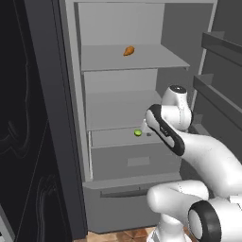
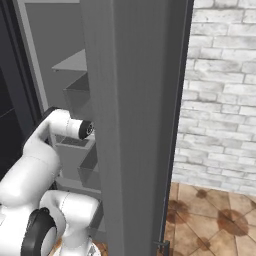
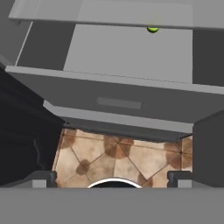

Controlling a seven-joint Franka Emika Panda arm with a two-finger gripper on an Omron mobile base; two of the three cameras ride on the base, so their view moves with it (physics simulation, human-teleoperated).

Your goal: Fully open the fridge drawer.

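Low inside the fridge, the fridge drawer sits beneath the flat shelves, its long axis running side to side, its plain front panel and small central recess facing out toward the robot. It stands partly pulled out, with a small green object lying on its floor near the back. In the hand view the hand hangs above and in front of the drawer, its two fingertips spread wide apart at 6 o'clock, gripping nothing; the drawer front lies toward 12 o'clock, clear of them. An orange item rests on an upper shelf.
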